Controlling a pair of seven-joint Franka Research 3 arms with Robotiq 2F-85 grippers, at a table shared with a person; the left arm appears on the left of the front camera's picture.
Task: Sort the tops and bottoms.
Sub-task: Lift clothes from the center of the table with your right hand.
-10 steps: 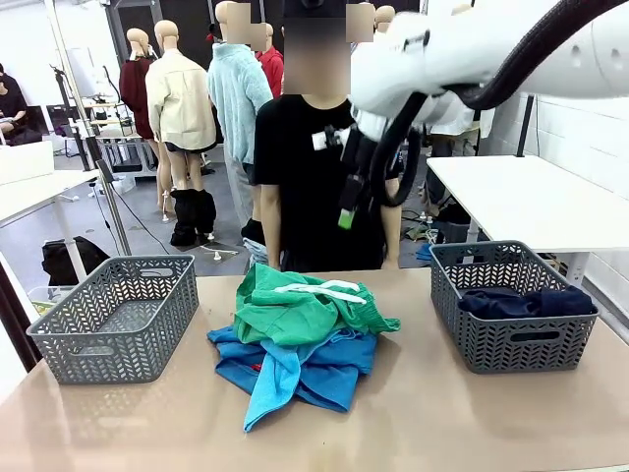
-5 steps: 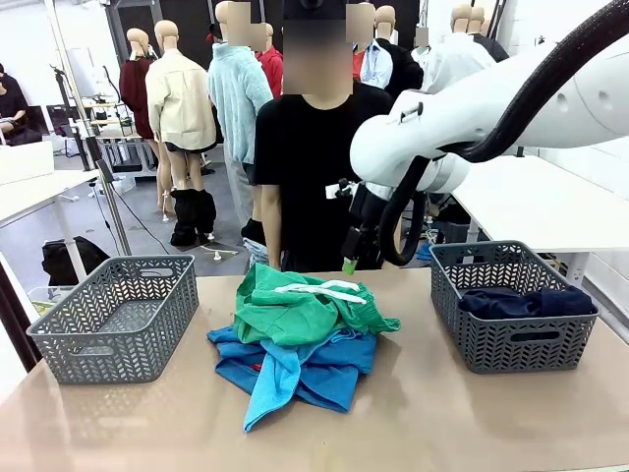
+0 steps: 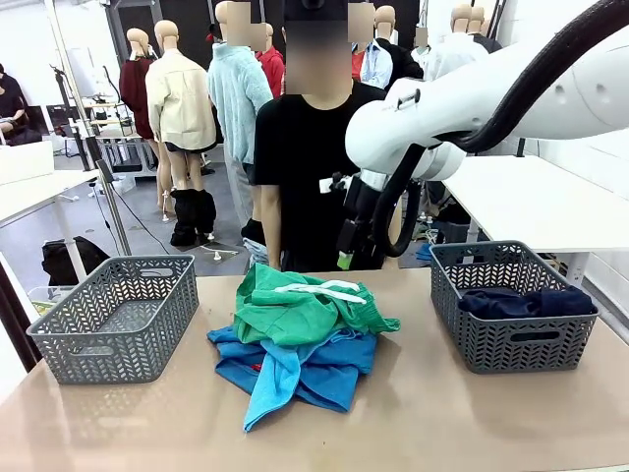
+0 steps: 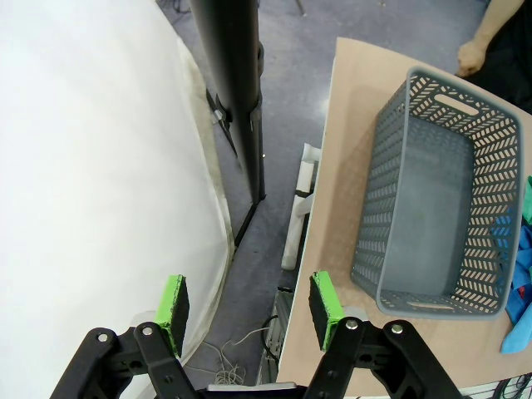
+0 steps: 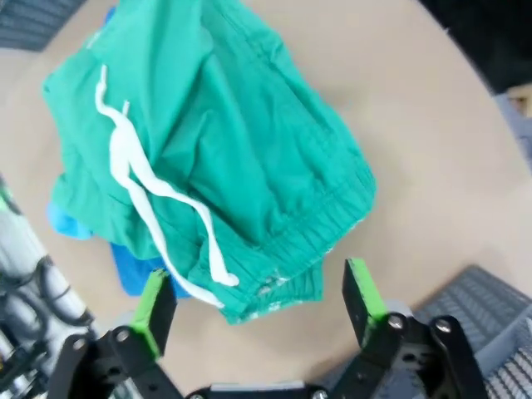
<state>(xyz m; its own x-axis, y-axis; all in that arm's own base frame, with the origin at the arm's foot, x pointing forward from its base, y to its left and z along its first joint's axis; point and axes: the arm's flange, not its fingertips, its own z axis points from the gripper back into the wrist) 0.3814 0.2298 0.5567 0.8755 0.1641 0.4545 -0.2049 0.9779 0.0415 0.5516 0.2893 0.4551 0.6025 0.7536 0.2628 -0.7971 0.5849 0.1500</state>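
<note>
Front view: a pile [image 3: 300, 344] of clothes sits mid-table [image 3: 442, 423] between two grey baskets. Green shorts [image 3: 305, 310] lie on top, with a white drawstring [image 3: 319, 289] across them. Under them is a blue shirt [image 3: 339, 379] with a small red mark [image 3: 257, 367], and a turquoise shirt [image 3: 275, 385] trails toward the near edge. The right basket [image 3: 511, 354] holds a dark navy garment [image 3: 526, 300] that covers most of its floor. The left basket [image 3: 108, 334] shows its bare grey floor in the left wrist view. The right gripper [image 3: 344, 258] hangs above the pile's far side, in front of a person [image 3: 305, 167] in a black shirt. In its wrist view the jaws stand wide apart over the shorts, holding nothing. The left gripper [image 4: 249, 301] is off the table's edge beside the left basket, over the floor, jaws apart and empty.
</note>
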